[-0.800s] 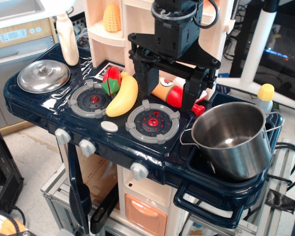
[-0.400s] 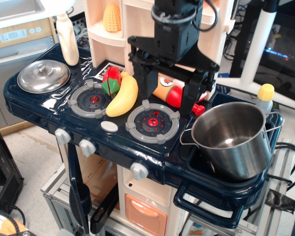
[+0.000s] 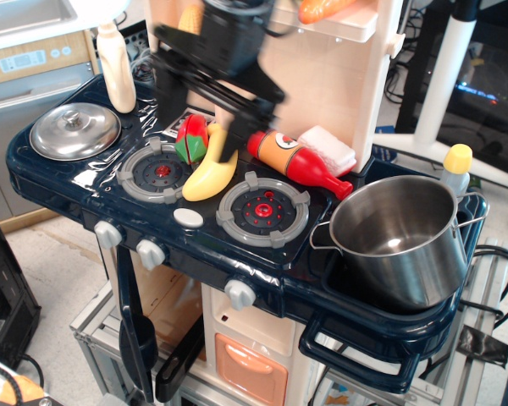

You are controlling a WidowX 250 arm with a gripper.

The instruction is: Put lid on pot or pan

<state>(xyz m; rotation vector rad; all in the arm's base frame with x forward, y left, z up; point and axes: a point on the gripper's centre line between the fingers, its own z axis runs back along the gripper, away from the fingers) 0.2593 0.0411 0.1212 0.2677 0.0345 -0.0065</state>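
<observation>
Pot [image 3: 402, 241] sits in sink [image 3: 356, 292], nothing inside

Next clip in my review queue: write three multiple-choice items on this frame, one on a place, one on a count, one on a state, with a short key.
1. Where does the lid lie?
A. on the pot
B. at the counter's far left corner
C. in the gripper

2. How many round grey burners show on the stovetop?
A. two
B. three
C. four

3. What is inside the pot?
A. a banana
B. a bottle
C. nothing visible

Key: 1 B, the lid rests flat beside the left burner, far from the pot. 2 A, only the left burner and the right burner show. 3 C, the bare steel bottom is visible; the banana lies between the burners.
</observation>
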